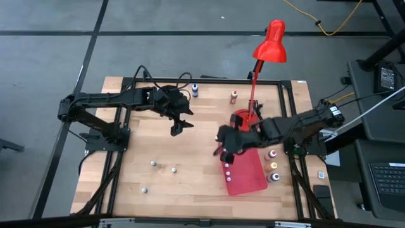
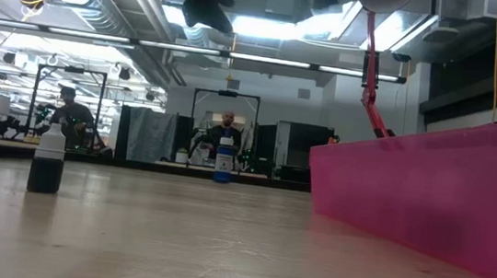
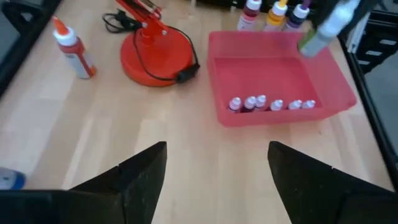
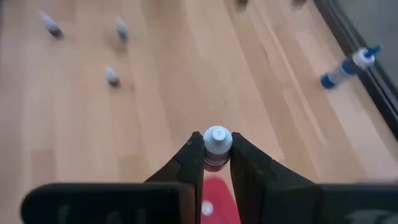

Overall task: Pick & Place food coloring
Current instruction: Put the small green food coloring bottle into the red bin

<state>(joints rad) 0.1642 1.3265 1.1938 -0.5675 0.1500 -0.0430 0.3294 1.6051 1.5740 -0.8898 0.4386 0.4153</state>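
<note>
My right gripper (image 4: pixel 217 155) is shut on a tiny food coloring bottle (image 4: pixel 216 144) with a white cap and a red body. It hangs above the far left corner of the red tray (image 1: pixel 250 177). Several small bottles (image 3: pixel 272 104) stand in a row inside the tray's left wall. My left gripper (image 3: pixel 217 171) is open in mid-air over the bare wood (image 1: pixel 180 125), left of the tray, with nothing between its fingers. Three more tiny bottles (image 1: pixel 152 163) stand on the wood near the table's front left. My right gripper pinches the tiny bottle just under its white cap (image 4: pixel 217 138), between the ends of its two fingers. The fingers slant down toward the table's left. The cap stands out above the fingertips. The bottle is lifted clear, with the red tray (image 4: pixel 211 208) below it.
The red lamp's round base (image 1: pixel 243 119) stands right behind the tray, and its stem rises over the table's far edge. Three larger bottles (image 1: pixel 273 166) stand along the tray's right side. A blue bottle (image 1: pixel 195 90) and a red-and-white bottle (image 1: pixel 234 96) are at the far edge.
</note>
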